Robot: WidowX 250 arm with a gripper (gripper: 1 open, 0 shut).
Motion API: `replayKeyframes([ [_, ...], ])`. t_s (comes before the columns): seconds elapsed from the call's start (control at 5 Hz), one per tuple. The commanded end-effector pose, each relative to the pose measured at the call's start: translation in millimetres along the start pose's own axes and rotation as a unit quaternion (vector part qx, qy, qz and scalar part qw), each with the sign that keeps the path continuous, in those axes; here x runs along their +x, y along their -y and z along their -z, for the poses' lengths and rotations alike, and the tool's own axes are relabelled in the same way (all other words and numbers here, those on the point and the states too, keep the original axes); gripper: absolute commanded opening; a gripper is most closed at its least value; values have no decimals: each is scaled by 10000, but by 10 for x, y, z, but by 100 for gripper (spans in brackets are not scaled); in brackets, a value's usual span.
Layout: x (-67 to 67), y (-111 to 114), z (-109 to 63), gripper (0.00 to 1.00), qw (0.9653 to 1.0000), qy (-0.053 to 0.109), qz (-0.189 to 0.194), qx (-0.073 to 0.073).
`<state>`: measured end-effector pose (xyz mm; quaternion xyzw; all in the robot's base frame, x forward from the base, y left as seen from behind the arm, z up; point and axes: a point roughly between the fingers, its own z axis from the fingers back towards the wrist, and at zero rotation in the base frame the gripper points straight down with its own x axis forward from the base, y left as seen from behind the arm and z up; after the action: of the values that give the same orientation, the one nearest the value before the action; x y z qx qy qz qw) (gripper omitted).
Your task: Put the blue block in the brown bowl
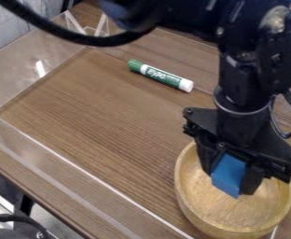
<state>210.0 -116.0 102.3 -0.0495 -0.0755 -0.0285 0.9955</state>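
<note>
The brown bowl [196,207] sits at the lower right of the wooden table, wide and shallow with a thick rim. My gripper [234,174] points straight down over the bowl's inside and is shut on the blue block [231,175], a small bright-blue piece held between the black fingers just above the bowl's floor. The black arm rises from the gripper toward the upper right and hides the bowl's far rim.
A green-and-white marker pen [159,75] lies on the table behind the bowl, toward the middle. A clear plastic wall [23,140] runs along the table's left and front edges. A clear plastic frame stands at the back.
</note>
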Motion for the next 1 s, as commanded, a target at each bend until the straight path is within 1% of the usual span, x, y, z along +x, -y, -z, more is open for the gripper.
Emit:
replayKeyframes([
  [0.0, 62, 6, -120, 0, 9997, 189, -67, -163],
  [0.6, 76, 17, -149, 0, 9994, 55, -90, -344],
  [0.8, 155, -21, -124, 0, 9993, 102, -149, -325],
])
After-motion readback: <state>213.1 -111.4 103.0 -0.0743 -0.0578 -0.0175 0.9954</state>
